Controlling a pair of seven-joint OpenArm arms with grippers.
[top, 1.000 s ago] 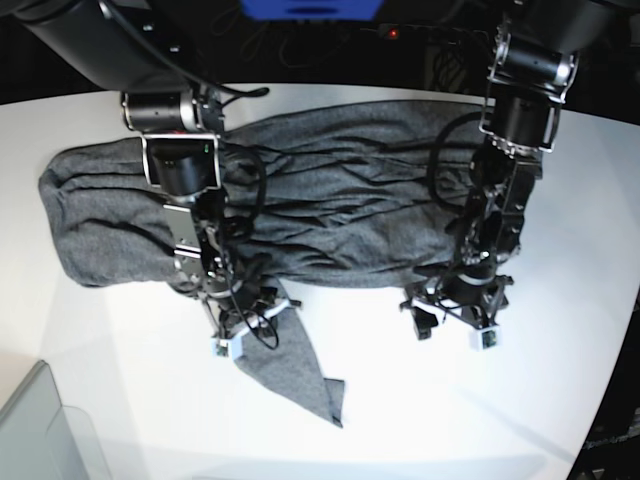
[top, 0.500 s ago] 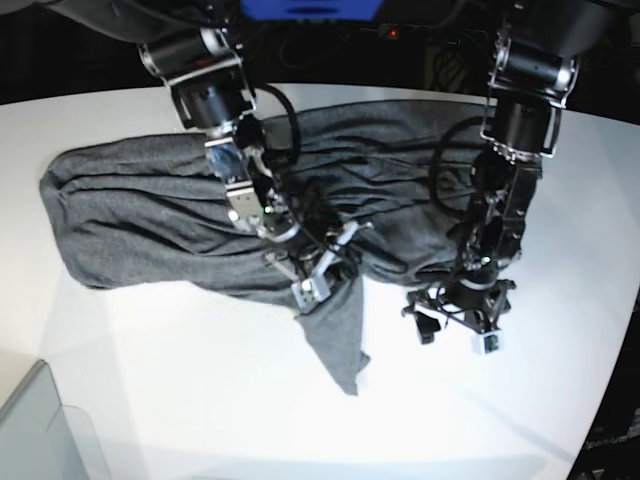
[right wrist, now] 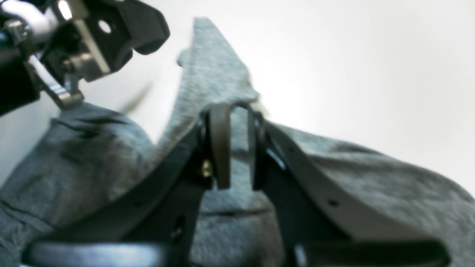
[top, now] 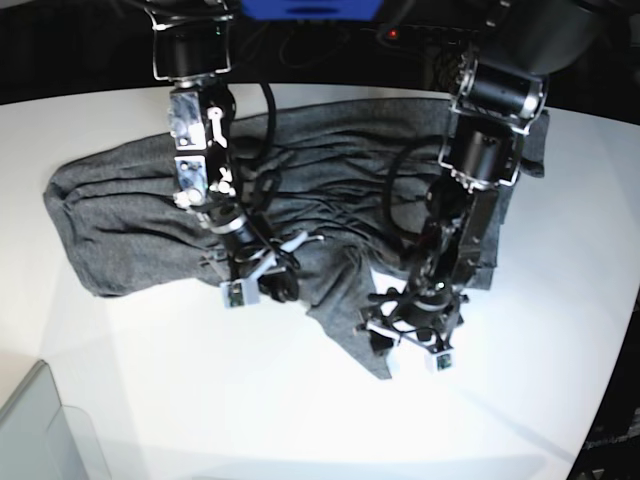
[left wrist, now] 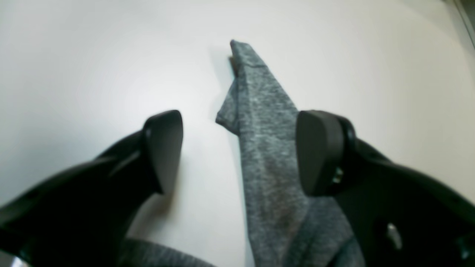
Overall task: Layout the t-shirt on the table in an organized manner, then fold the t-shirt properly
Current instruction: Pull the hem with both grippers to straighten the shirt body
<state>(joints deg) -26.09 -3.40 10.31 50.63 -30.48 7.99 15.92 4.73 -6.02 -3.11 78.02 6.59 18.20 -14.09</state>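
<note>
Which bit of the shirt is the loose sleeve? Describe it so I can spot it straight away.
Start from the t-shirt bunched across the white table. From its near edge one narrow grey strip, the sleeve, runs out onto bare tabletop. It alone tapers to a point, lying beside the open left tool.

Bright overhead glare on the table (top: 200,400); wrist views soft, blurred.

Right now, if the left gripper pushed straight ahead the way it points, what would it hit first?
Probably the sleeve of the heathered dark grey knit t-shirt, lying between the open left gripper fingers. Beyond it is the glossy white table. Depth is unclear.
</note>
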